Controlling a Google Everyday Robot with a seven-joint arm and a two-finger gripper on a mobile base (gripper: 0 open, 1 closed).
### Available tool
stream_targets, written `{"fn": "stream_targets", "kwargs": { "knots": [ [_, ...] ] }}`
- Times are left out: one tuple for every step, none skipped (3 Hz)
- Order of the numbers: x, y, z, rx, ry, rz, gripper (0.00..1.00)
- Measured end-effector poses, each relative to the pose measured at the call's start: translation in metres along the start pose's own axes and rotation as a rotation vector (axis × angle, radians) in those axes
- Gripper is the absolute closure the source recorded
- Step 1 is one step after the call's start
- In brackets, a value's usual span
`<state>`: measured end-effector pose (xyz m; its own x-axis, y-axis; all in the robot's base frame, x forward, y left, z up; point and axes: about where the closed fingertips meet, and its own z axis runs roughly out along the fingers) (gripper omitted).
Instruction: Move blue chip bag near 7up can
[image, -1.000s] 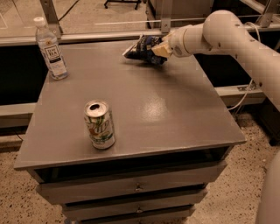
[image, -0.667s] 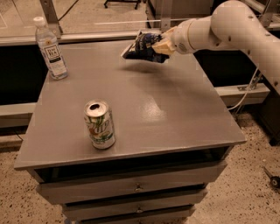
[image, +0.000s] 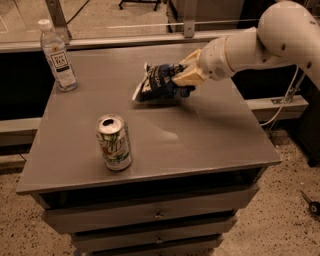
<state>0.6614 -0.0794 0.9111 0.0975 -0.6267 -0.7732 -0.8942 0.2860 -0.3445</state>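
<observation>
1. Standing at the far left corner of the surface (image: 215, 140), the bottle (image: 58, 56) plays no part in the task.
2. The can (image: 114, 143) stands upright near the front left, metal top up, with nothing touching it.
3. The bag (image: 157, 84) is over the middle of the surface, behind and to the right of the can, with bare surface between them. It looks lifted rather than resting, though I cannot tell for sure.
4. The jaws are clamped on the bag's right end, just right of centre, at the tip of the arm (image: 260, 42), which enters from the right.
5. Judging by this, the grasp is done and the carry is partway along. What is left is to bring the bag forward and left, set it down beside the can without knocking it, and let go.
</observation>
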Motion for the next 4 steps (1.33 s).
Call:
{"fn": "stream_targets", "kwargs": {
  "knots": [
    [0.008,0.033,-0.001,-0.093,-0.003,-0.008,1.0],
    [0.003,0.059,-0.007,-0.173,-0.01,-0.022,1.0],
    [-0.007,0.08,-0.015,-0.233,-0.023,-0.035,1.0],
    [-0.018,0.101,-0.016,-0.287,-0.05,-0.041,0.96]
  ]
}}
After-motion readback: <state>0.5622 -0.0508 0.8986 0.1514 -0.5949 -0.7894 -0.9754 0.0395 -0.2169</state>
